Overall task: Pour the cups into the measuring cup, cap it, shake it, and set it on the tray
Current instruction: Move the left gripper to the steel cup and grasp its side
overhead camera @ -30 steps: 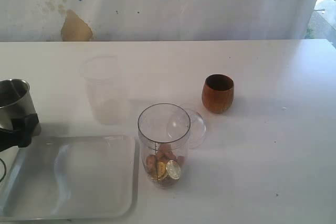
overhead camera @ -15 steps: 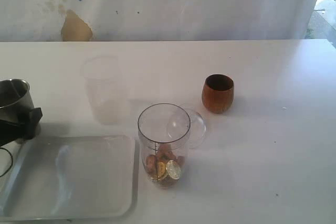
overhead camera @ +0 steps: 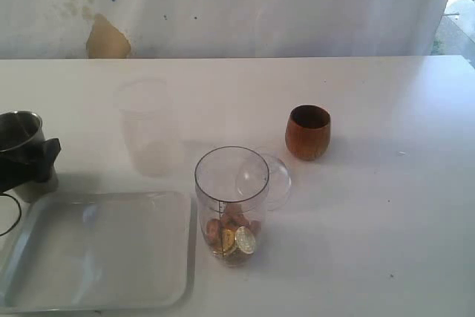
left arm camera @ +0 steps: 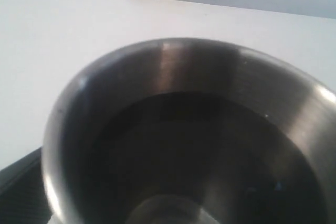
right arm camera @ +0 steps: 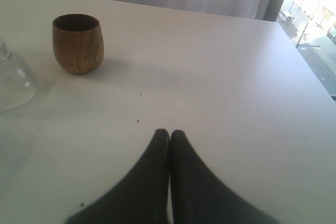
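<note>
While the exterior view shows the left gripper (overhead camera: 31, 162) open at the steel tumbler (overhead camera: 18, 131) beside the far corner of the tray (overhead camera: 111, 254), only the right wrist view shows the right gripper (right arm camera: 169, 136): fingers pressed together, wooden cup (right arm camera: 77, 43) well apart.

White table (overhead camera: 386, 243), stained white wall (overhead camera: 297, 5) with a tan patch (overhead camera: 107, 38) — daylight from a side window (overhead camera: 462, 12)

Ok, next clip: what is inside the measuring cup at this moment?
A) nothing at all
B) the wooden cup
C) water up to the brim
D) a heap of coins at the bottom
D: the measuring cup has gold and copper-coloured coins heaped at its bottom. Its top is open, and the clear domed lid lies beside it.
</note>
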